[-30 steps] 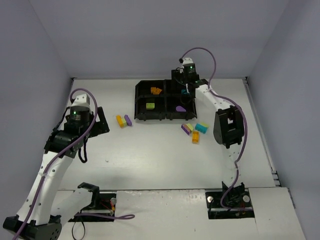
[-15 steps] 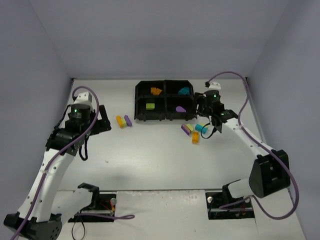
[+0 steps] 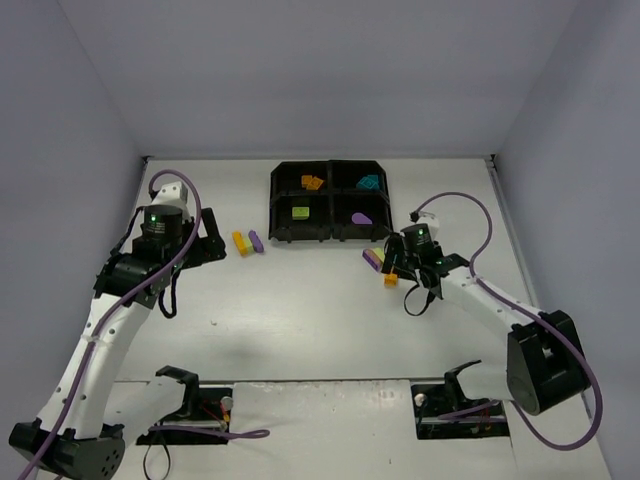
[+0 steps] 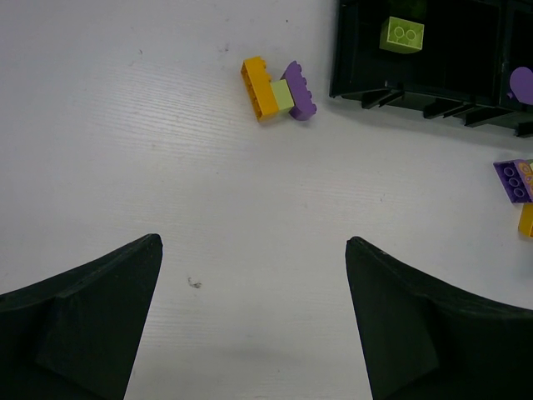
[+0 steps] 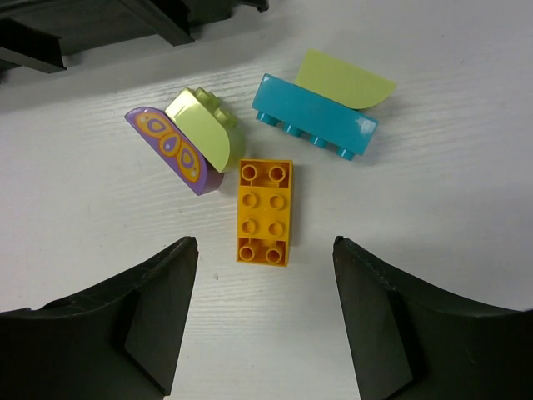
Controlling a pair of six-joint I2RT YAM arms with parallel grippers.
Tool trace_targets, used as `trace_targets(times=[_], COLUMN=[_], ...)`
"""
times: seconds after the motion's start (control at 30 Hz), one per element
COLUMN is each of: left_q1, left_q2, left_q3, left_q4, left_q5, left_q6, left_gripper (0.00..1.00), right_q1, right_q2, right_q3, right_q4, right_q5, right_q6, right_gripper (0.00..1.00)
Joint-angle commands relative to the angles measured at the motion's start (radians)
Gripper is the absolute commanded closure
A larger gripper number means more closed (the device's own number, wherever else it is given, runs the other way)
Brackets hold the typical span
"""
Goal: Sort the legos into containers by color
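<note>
My right pincer (image 5: 265, 333) hangs wide open and holds nothing. The orange brick (image 5: 265, 212) lies just ahead of the gap, clear of both fingers. Next to it lie a teal brick (image 5: 315, 116), 2 yellow-green pieces (image 5: 204, 129) and a purple piece (image 5: 166, 148). My left pincer (image 4: 254, 333) also gapes empty, well short of 3 joined bricks (image 4: 279, 90) near the black tray (image 3: 330, 200).

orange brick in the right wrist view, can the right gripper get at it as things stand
Probably yes. The orange brick lies flat, directly ahead of the open right gripper, with both long sides free. The yellow-green rounded brick only crowds one far corner; the teal brick sits apart.
</note>
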Motion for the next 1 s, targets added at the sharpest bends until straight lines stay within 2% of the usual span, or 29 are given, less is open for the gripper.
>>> trace_targets(times=[0.0, 0.13, 0.43, 0.53, 0.57, 0.63, 0.77, 0.87, 0.97], left_q1=[-0.004, -0.005, -0.003, -0.003, -0.003, -0.003, -0.003, -0.003, -0.003], left_q2=[-0.001, -0.004, -0.018, -0.017, -0.017, -0.012, 0.002, 0.017, 0.026], left_q3=[0.051, 0.046, 0.042, 0.037, 0.037, 0.037, 0.037, 0.035, 0.034], left_q4=[0.041, 0.034, 0.019, 0.021, 0.022, 0.022, 0.031, 0.042, 0.047], left_q5=[0.007, 0.007, -0.008, -0.008, -0.008, -0.008, -0.003, -0.002, 0.0], left_q6=[0.008, 0.008, 0.013, 0.014, 0.013, 0.014, 0.014, 0.016, 0.017], left_gripper=[0.15, 0.15, 0.15, 0.15, 0.15, 0.15, 0.15, 0.15, 0.15], right_q1=[0.019, 0.023, 0.035, 0.049, 0.059, 0.095, 0.161, 0.17, 0.171], right_q2=[0.052, 0.106, 0.221, 0.221, 0.207, 0.183, 0.079, 0.043, 0.077], right_q3=[0.012, 0.019, 0.044, 0.044, 0.047, 0.059, 0.154, 0.229, 0.364], right_q4=[0.064, 0.087, 0.1, 0.097, 0.083, 0.057, -0.029, -0.026, 0.006], right_q5=[0.0, -0.002, 0.023, 0.041, 0.055, 0.092, 0.213, 0.212, 0.166], right_q6=[0.035, 0.041, 0.046, 0.04, 0.038, 0.034, 0.008, -0.042, -0.144], right_gripper=[0.39, 0.41, 0.55, 0.78, 0.9, 0.99, 1.0, 1.0, 1.0])
